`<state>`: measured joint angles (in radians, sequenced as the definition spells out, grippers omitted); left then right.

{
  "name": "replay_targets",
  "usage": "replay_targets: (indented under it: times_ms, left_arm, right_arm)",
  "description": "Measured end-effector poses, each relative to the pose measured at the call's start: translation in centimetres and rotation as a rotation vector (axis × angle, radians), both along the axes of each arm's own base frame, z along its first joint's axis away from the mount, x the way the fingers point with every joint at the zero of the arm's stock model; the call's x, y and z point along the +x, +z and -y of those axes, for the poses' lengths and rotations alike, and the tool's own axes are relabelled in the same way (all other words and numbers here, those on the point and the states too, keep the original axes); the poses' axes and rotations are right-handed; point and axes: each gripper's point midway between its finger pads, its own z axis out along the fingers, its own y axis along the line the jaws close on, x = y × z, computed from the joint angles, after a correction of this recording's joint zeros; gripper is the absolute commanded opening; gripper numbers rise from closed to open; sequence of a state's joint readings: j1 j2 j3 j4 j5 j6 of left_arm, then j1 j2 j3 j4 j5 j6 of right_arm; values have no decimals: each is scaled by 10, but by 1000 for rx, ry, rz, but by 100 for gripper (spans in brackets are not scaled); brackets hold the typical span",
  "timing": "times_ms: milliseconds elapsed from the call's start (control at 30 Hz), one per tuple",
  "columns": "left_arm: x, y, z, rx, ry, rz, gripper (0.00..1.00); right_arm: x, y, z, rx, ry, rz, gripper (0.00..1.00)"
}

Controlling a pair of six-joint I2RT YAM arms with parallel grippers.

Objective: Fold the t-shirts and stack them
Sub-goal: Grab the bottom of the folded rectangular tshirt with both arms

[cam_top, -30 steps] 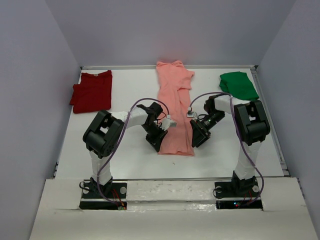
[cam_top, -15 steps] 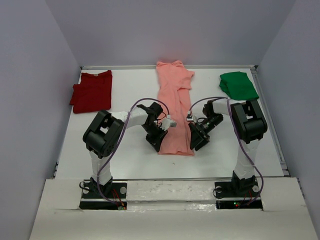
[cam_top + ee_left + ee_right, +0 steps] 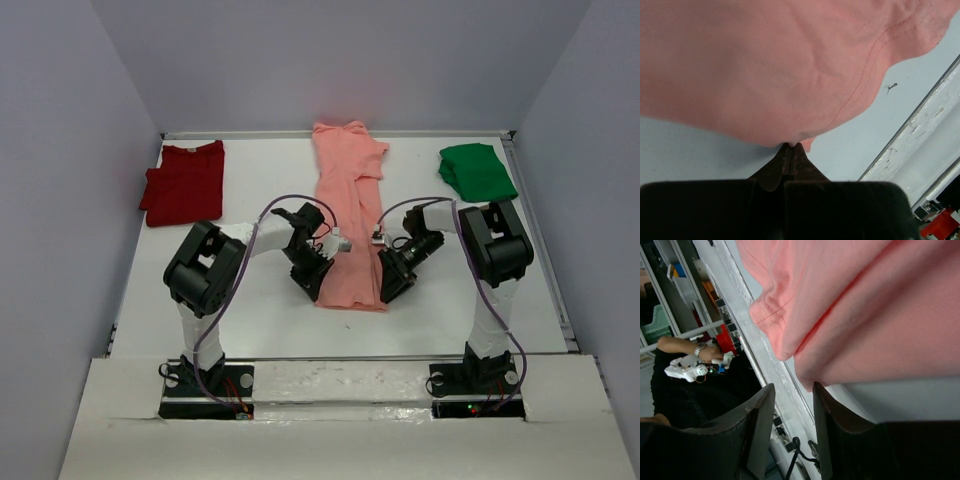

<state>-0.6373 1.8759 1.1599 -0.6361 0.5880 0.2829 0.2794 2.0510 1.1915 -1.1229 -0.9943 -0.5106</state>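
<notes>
A pink t-shirt [image 3: 350,215], folded into a long strip, lies down the middle of the table. Its near left corner [image 3: 790,135] is pinched by my left gripper [image 3: 318,283], which is shut on the hem [image 3: 791,146]. At the near right corner, my right gripper [image 3: 392,288] has its jaws part-way apart [image 3: 793,386]. The pink corner [image 3: 807,375] rests against the tip of one finger, and nothing is clamped. A red t-shirt [image 3: 183,182] lies folded at the back left. At the back right sits a green t-shirt [image 3: 478,170].
The table's white near edge [image 3: 920,135] runs on the near side of both grippers. Grey walls close in the table on the left, back and right. A person with a controller [image 3: 687,367] shows beyond the near edge in the right wrist view.
My right gripper is still at the pink shirt's near right corner, and its jaws have narrowed. The left gripper has kept its hold and place.
</notes>
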Motion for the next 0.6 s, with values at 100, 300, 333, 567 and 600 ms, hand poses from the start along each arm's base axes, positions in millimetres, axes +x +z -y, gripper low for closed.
replay_targets:
  times_ms: [100,300,333,567,600]
  left_arm:
    - [4,0,-2,-1,12,4,0]
    - [8,0,-5,0,27,6,0]
    - [9,0,-6,0,30,7,0]
    - [15,1,-9,5,40,23,0]
    - [16,1,-9,6,41,25,0]
  right_arm:
    - [-5,-2,1,-8,4,-16,29]
    - [-7,-1,0,-8,10,-14,42]
    - [-6,-1,0,-7,10,-13,44]
    - [-8,-4,0,-24,9,-18,59]
    - [-8,-5,0,-27,12,-18,59]
